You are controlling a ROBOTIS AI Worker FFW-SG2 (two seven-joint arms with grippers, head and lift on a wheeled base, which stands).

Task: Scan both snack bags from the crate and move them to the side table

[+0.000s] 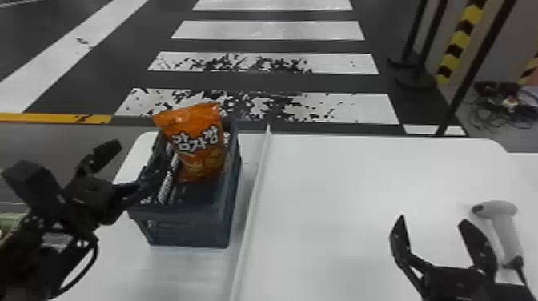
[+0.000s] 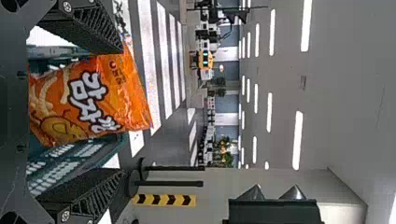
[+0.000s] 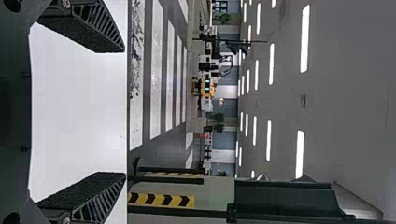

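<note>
My left gripper (image 1: pixel 137 161) stands open at the left side of the dark blue-grey crate (image 1: pixel 188 228). An orange snack bag (image 1: pixel 196 140) stands in the crate, its top rising above the rim. Beside it, white shows through the holes of the crate's slotted wall. In the left wrist view, the orange bag (image 2: pixel 88 100) shows beyond the spread fingers of the left gripper (image 2: pixel 123 112), within the crate (image 2: pixel 88 156). Over the table's right part, my right gripper (image 1: pixel 433 221) is open and holds nothing; the right wrist view shows the right gripper (image 3: pixel 125 112) likewise.
A grey-white handheld scanner (image 1: pixel 496 210) with a cable stands at the right, close beside the right gripper. A raised white strip (image 1: pixel 256 192) runs across the white table (image 1: pixel 340 180), just right of the crate. Black posts (image 1: pixel 476 72) rise beyond the table.
</note>
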